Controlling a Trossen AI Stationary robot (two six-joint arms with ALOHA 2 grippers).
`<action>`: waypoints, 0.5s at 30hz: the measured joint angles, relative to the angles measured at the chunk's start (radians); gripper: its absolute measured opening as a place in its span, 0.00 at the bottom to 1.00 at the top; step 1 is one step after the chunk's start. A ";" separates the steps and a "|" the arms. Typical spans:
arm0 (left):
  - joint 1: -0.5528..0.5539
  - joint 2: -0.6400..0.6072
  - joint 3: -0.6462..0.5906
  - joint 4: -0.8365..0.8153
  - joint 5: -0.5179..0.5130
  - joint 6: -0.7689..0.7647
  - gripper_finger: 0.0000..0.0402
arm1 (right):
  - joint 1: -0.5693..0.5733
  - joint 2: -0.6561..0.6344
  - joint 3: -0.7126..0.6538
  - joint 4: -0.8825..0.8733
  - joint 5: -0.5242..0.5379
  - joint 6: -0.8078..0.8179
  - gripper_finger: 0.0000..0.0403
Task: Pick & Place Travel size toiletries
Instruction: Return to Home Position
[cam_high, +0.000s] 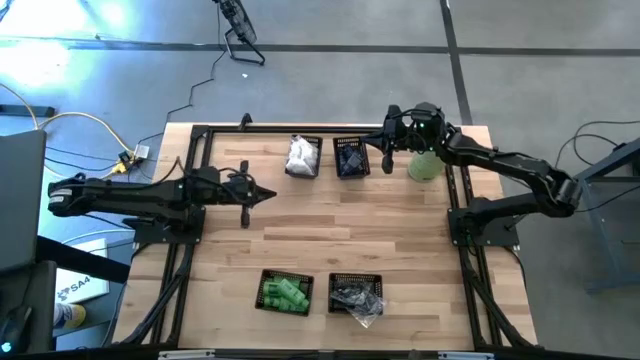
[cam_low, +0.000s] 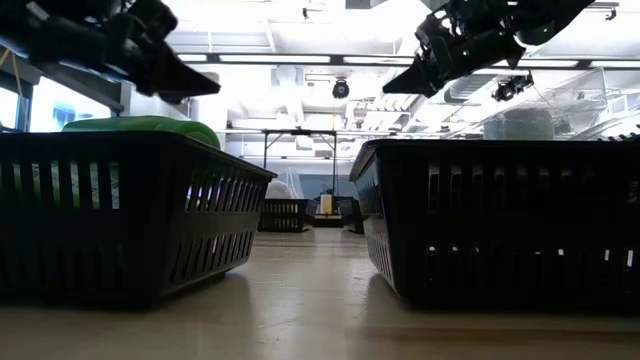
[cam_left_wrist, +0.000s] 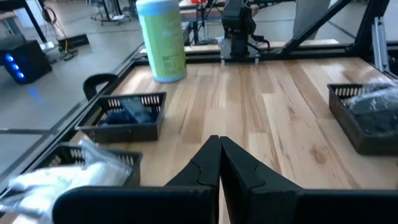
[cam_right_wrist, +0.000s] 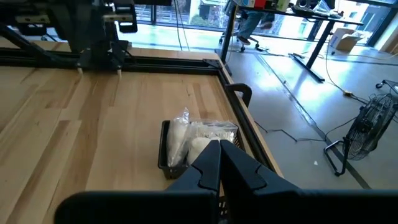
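Four black mesh baskets hold the toiletries, in two pairs on the wooden table (cam_high: 400, 230): in the high view's lower pair, bright green bottles (cam_high: 285, 293) fill the left basket (cam_high: 286, 272), while dark pieces under clear wrap (cam_high: 358, 298) lie in the right basket (cam_high: 355, 276) just beside it. In the upper pair, white crinkly packets (cam_high: 302, 153) are heaped in the left upper basket (cam_high: 319, 162), and dark blue pieces (cam_high: 351, 158) sit in the right upper basket (cam_high: 338, 160). From table height the green bottles bulge above their basket's rim. The left gripper (cam_high: 272, 195) hangs over bare wood between the two pairs, nearer the upper one, its fingers pressed together on nothing. The right gripper (cam_right_wrist: 219, 146) has its fingers pressed together and empty too; it points across the upper baskets towards the white packets, and from above it seems to hover just right of the dark blue pieces, though its tips are hard to pick out there. A tall pale-green cylinder (cam_high: 424, 163) with a white lid stands upright beside that arm, near the table's right upper corner
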 joint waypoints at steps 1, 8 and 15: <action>0.000 -0.036 -0.002 -0.039 0.000 -0.002 0.00 | 0.000 0.000 0.000 -0.005 0.000 0.000 0.00; 0.000 -0.296 -0.004 -0.258 0.000 0.000 0.00 | -0.003 0.000 0.000 -0.003 0.006 -0.011 0.00; 0.000 -0.484 -0.004 -0.382 -0.001 -0.006 0.00 | -0.005 0.000 0.000 0.016 0.004 -0.004 0.00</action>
